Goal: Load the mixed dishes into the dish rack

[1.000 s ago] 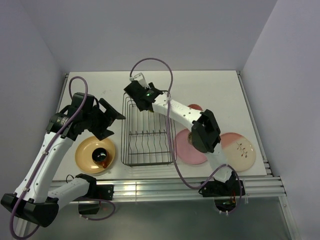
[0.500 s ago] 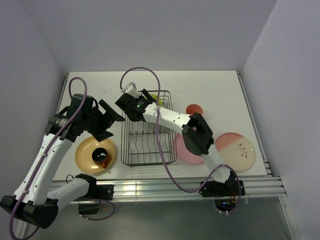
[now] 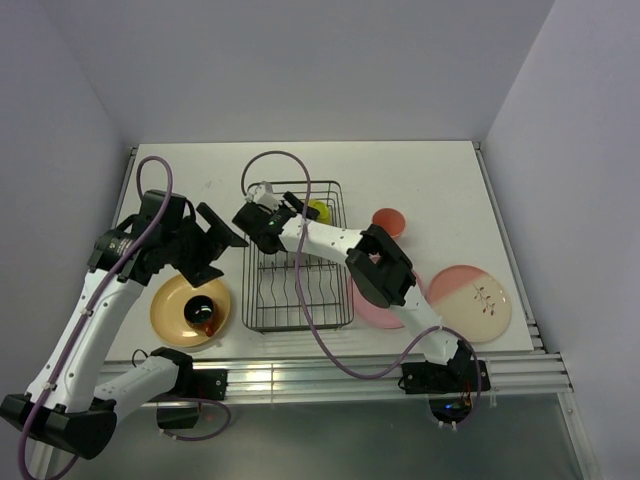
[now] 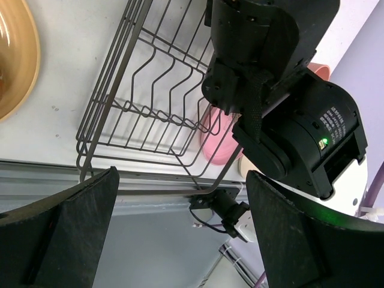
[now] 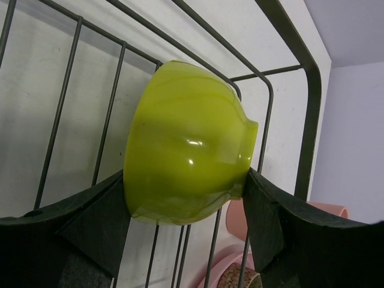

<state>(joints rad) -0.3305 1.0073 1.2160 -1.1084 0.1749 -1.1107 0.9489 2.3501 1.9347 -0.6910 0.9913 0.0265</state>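
Note:
The black wire dish rack (image 3: 296,300) stands mid-table and also shows in the left wrist view (image 4: 150,90). My right gripper (image 3: 303,212) is shut on the lime-green bowl (image 3: 318,210), held on its side over the rack's far right corner; in the right wrist view (image 5: 185,180) both pads touch the bowl (image 5: 180,162). My left gripper (image 3: 225,235) is open and empty left of the rack, as the left wrist view (image 4: 180,180) shows. The yellow-orange plate (image 3: 172,310) carries the dark cup (image 3: 203,312).
The pink plate (image 3: 385,305), partly under my right arm, lies right of the rack with the tan bowl (image 5: 237,282) on it. The pink-and-cream plate (image 3: 475,302) is further right. The salmon-pink tumbler (image 3: 388,220) stands behind them. A metal rail (image 3: 330,375) edges the table front.
My right gripper has come down over the rack's far end and turned, so the lime-green bowl now shows at the far right corner. The left arm has barely moved.

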